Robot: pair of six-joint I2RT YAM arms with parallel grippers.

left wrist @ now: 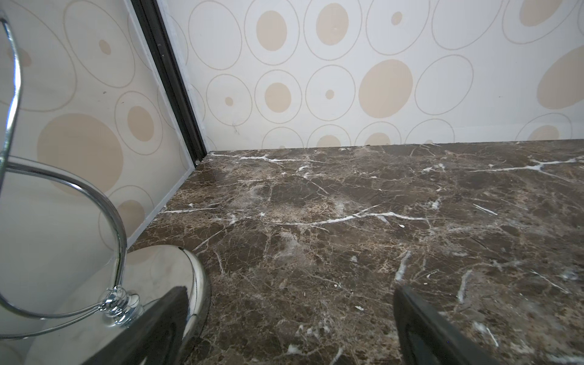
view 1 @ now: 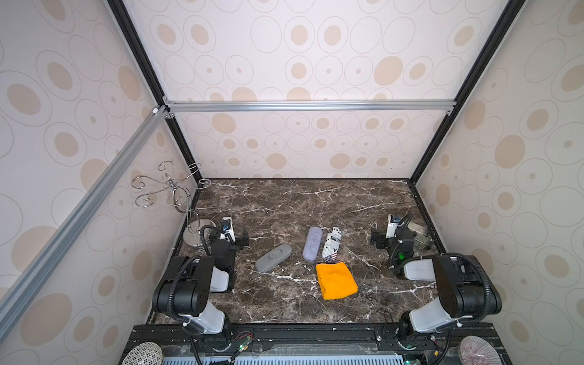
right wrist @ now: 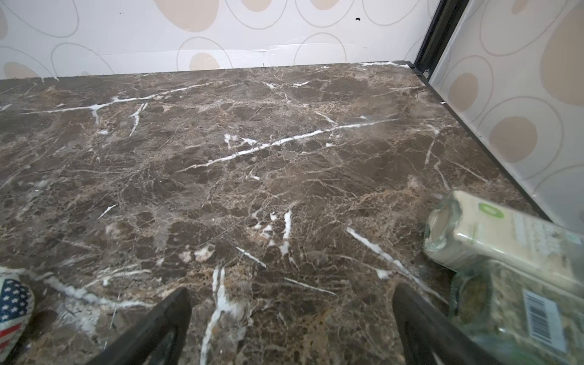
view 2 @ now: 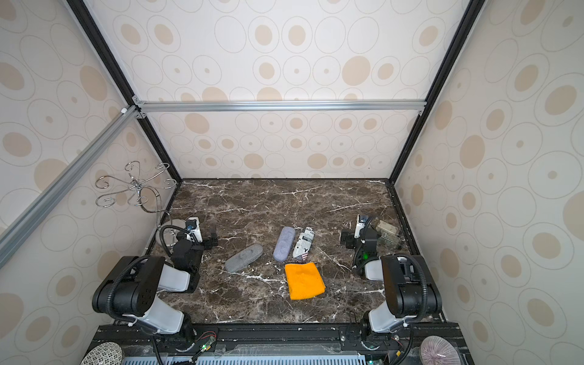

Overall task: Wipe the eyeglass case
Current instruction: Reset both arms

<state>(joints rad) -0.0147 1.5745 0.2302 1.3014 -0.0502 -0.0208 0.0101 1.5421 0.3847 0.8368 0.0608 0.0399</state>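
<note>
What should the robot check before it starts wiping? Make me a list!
1. The left hand open, empty: ok.
2. The right hand open, empty: ok.
3. The orange cloth lying on the table, nothing on it: ok.
4. The gray case, lavender case and printed case uncovered: ok.
5. Which case to wipe: cannot tell.
6. Room beside the right hand: not ok, the jars sit close.

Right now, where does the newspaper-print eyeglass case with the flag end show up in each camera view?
Top view: newspaper-print case mid-table, just behind the orange cloth.
Top view: the case mid-table, beside the lavender case.
Left wrist: not in it.
Right wrist: only its flag end shows, cut off by the frame edge.
Shared landmark: the brown marble table, in all four views.
</note>
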